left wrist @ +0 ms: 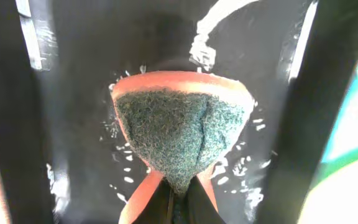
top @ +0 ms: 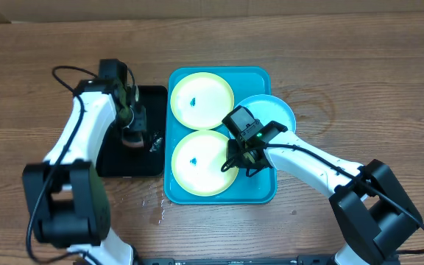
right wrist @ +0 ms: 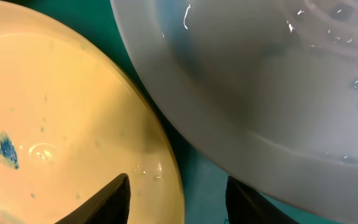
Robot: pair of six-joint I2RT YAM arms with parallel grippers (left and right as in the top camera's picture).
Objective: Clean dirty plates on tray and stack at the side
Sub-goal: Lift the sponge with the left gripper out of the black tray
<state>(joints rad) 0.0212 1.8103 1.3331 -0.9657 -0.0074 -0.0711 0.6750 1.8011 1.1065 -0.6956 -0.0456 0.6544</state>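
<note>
Tray [top: 260, 193]: long axis set near-to-far. Smooth round far yellow-green plate [top: 201, 99] and near yellow-green plate [top: 197, 163] are laid flat along it; blue plate [top: 274, 112] is lapped over the right rim. Fibrous green, orange-backed sponge [left wrist: 182, 134] is pinched by the left gripper [left wrist: 176, 202]. The near plate's rim is straddled by the right gripper [right wrist: 179, 199], jaws parted.

robot lab, wooden table [top: 344, 59], two robot arms [top: 79, 132]

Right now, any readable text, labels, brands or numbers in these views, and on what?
None: no word, label, brand or number reads in any view.
Near pale yellow-green round plastic plate: a blue smudge, not writing.
Far pale yellow-green round plastic plate: the same.
Black right wrist housing: a green light, no legible marking.
</note>
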